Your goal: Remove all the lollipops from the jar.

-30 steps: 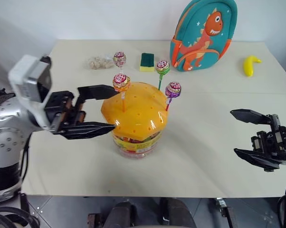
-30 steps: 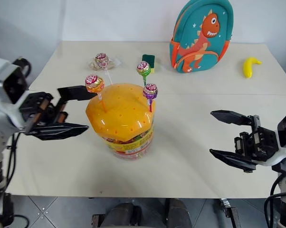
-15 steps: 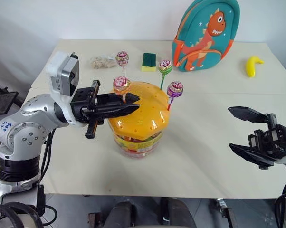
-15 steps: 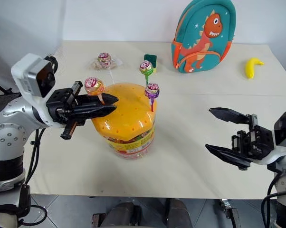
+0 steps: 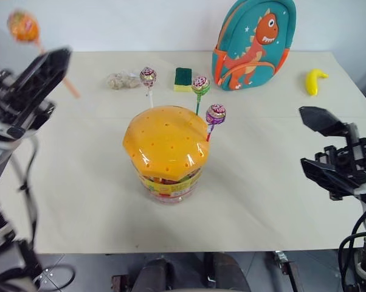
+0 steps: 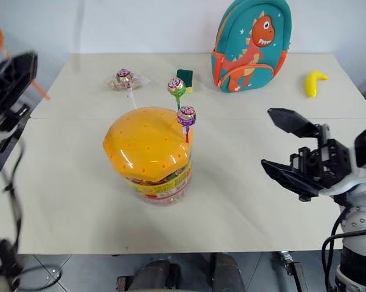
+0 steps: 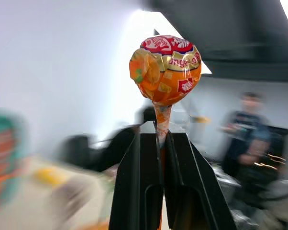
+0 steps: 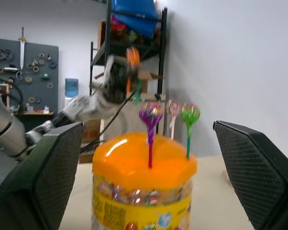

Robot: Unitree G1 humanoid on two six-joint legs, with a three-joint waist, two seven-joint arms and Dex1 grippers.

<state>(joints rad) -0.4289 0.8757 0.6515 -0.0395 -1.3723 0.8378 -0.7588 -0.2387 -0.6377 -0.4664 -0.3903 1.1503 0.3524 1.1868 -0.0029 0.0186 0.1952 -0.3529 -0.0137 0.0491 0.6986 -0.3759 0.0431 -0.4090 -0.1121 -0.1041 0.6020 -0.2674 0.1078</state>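
The jar (image 5: 165,149), a clear tub of sweets under a domed orange lid, stands mid-table. Three lollipops stick up from the far side of its lid: one on a white stick (image 5: 148,76), one on a green stick (image 5: 200,85) and one on a red stick (image 5: 215,114). High at the left edge, clear of the jar, my left gripper (image 5: 54,66) is shut on the orange stick of a fourth lollipop (image 7: 165,69), whose head (image 5: 23,25) rises above the fingers. My right gripper (image 5: 304,139) hovers open and empty to the right of the jar.
A teal dinosaur backpack (image 5: 253,36) stands at the back of the table, with a yellow banana (image 5: 314,81) to its right. A green-and-yellow sponge (image 5: 183,79) and a small clear bag (image 5: 117,80) lie behind the jar.
My left gripper shut on the orange-stick lollipop, pulled it out of the lid and carried it up and to the left. My right gripper rose slightly and stayed open.
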